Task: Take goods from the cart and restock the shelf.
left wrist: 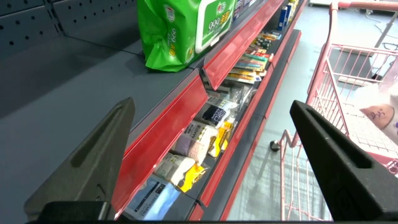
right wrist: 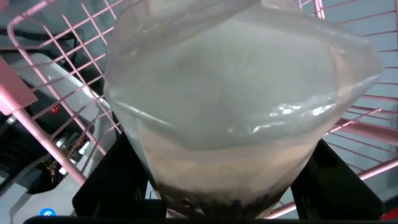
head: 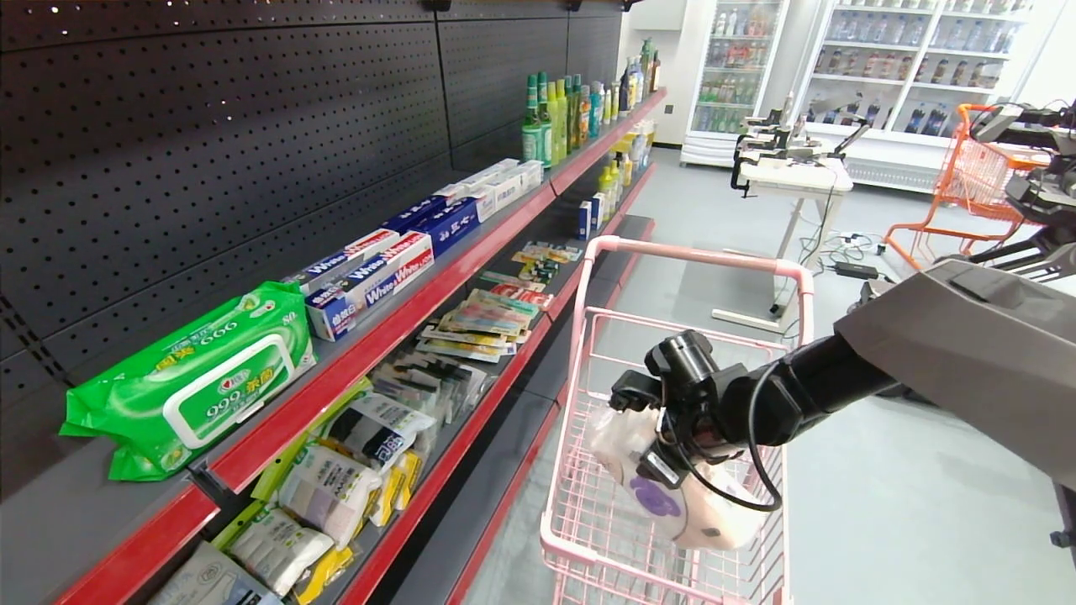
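The right claw [head: 660, 458] is down inside the pink cart [head: 698, 254], clamped on a clear plastic-wrapped package [head: 657, 502] with a purple print, its fingers pressing the soft wrap from both sides. In the right wrist view the package [right wrist: 236, 112] sits between the fingers, with the cart's wire walls [right wrist: 56, 56] behind it. The left claw [left wrist: 211, 106] hovers by the red-edged shelf [left wrist: 168, 124], fingers spread apart and holding nothing. A green wet wipes pack [head: 193, 378] lies on the upper shelf [head: 378, 336], beside toothpaste boxes [head: 370, 277].

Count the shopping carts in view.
2. The pink cart beside the shelf, where the right gripper holds a bagged package; an orange cart far back by the drinks coolers. Others may be hidden.
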